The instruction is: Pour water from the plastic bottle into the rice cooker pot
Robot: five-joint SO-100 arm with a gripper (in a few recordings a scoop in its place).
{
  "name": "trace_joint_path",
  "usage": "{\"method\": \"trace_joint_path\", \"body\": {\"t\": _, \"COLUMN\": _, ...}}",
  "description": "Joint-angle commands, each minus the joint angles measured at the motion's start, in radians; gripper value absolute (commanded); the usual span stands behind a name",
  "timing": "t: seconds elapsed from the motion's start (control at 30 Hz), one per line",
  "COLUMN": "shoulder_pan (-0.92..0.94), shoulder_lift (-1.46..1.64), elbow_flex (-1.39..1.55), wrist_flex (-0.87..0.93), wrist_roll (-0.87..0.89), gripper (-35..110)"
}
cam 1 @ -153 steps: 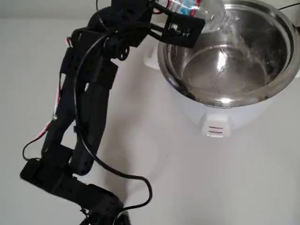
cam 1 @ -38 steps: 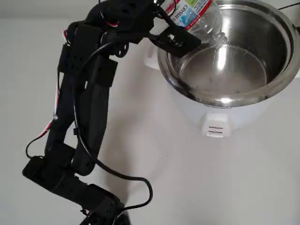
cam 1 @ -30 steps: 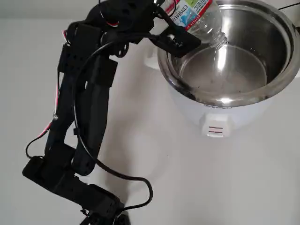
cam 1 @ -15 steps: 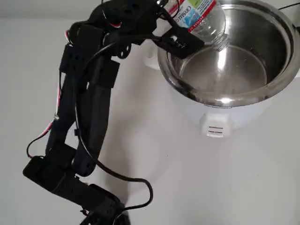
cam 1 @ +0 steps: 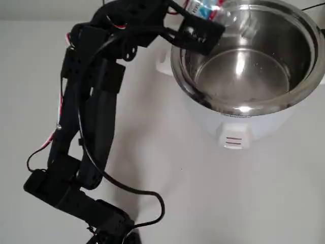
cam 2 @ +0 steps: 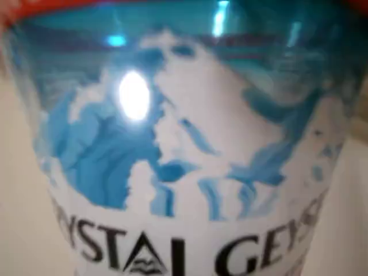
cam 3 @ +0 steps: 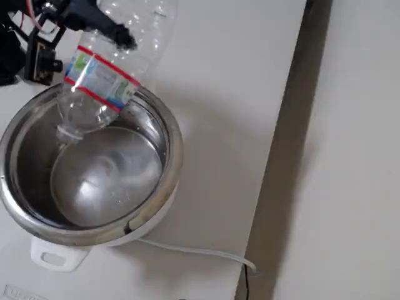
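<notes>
Hand (cam 1: pixel 199 28): black, at the top edge of the overhead view, clamped around the labelled middle of the plastic bottle (cam 3: pixel 109 69).

Plastic bottle: tilted mouth-down over the rice cooker pot (cam 3: pixel 37 215), neck inside the rim on the hand's side, base raised up and outward in the fixed view. In the wrist view its blue and white label sits right against the lens.

Rice cooker pot: shiny steel, seated in a white cooker body (cam 1: pixel 238 129) on the white table (cam 1: pixel 203 193).

Plastic bottle (cam 3: pixel 106 69) tilted mouth-down over the rice cooker pot (cam 3: pixel 156 119), in the claw (cam 3: pixel 103 28)
</notes>
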Motion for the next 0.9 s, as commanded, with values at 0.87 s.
{"method": "trace_joint_path", "body": {"t": 0.87, "shoulder_pan": -0.325, "shoulder_lift": 0.535, "elbow_flex": 0.772, "wrist_flex": -0.594, "wrist_roll": -1.861, "gripper": 10}}
